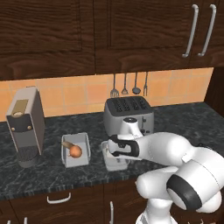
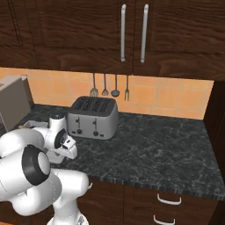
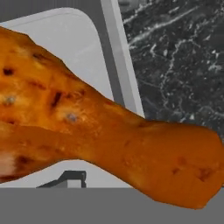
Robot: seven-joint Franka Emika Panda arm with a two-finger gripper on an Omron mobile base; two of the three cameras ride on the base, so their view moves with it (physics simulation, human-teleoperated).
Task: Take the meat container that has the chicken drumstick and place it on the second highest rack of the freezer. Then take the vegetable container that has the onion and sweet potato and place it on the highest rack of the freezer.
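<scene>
You get even, soft rendered light with no glare. Faint shadows sit under the toaster (image 1: 128, 114) beyond the arm. Close under the hand, the chicken drumstick (image 3: 100, 131) looks coarse and blurry; the base views stay sharp, undistorted at edges.

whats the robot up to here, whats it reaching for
The white arm is bent low over the dark counter, its hand down at the meat container, the grey tray in front of the toaster. The hand view looks straight onto the chicken drumstick lying in that tray. Whether the gripper has hold of the tray yet can't be told. The vegetable container with the onion sits to the left, beside the coffee machine.
</scene>
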